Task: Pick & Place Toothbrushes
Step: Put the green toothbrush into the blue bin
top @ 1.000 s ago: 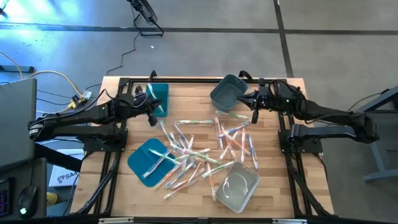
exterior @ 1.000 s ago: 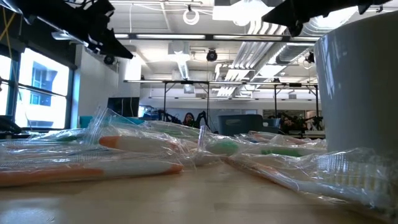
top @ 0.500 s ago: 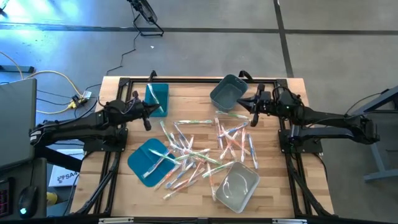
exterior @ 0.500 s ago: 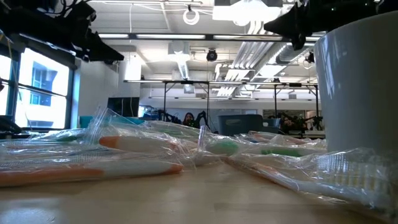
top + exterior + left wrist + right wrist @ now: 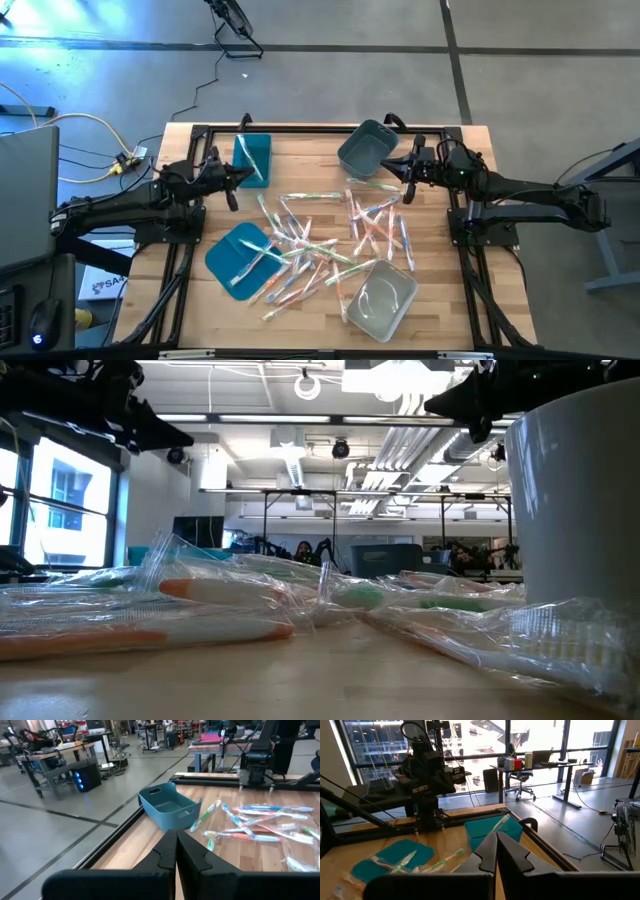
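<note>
Far left of the high view: left gripper (image 5: 231,196) shut on nothing, only slightly shifted, still beside the deep teal rectangular bin (image 5: 260,160) it hung beside a second ago.

Inside that bin, upper left: one pale toothbrush (image 5: 243,152) leaning on the wall (probably the one just delivered, though that is a guess).

Below it, lower left: flat teal lid (image 5: 228,250) with a couple of brushes lying across it.

Centre of the frame: the main scatter of thin wrapped toothbrushes (image 5: 318,245), green, orange and blue, unmoved and still loose on the wood.

Upper middle: rounded grey-blue plastic bin (image 5: 365,150), unshifted.

Just right of it: right gripper (image 5: 407,188), closed and empty too, barely moved, only nudged a little, hovering at the upper right edge of the pile.

Lower right: grey plastic bin (image 5: 385,300), untouched.

Meaning for the task: both arms free, nothing in transit, most of the pile left to sort; next step likely a fresh reach into the centre.
</note>
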### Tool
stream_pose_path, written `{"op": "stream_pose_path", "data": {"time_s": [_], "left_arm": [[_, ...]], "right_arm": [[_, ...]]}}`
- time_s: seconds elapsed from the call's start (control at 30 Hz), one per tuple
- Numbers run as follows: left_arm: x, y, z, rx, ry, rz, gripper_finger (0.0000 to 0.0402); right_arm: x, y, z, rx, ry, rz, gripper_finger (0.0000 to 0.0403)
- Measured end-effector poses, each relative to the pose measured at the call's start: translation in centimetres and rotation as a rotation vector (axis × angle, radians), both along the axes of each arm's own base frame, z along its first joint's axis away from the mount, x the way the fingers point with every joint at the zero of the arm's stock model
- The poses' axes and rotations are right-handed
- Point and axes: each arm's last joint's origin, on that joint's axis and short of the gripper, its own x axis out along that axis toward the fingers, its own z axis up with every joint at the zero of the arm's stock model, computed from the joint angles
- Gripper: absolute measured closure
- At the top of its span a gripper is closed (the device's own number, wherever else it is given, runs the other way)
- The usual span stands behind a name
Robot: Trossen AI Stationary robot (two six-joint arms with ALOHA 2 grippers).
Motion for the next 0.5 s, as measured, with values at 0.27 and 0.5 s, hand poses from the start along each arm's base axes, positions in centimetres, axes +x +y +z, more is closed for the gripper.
{"op": "stream_pose_path", "data": {"time_s": [0.27, 0.5], "left_arm": [[-0.04, -0.01, -0.45, -0.013, 0.045, 0.000, 0.0401], [-0.04, -0.01, -0.45, -0.013, 0.045, 0.001, 0.0401]], "right_arm": [[0.00, -0.01, -0.01, -0.001, 0.001, -0.004, 0.0400], [0.00, -0.02, -0.01, -0.016, 0.005, -0.007, 0.0400]]}}
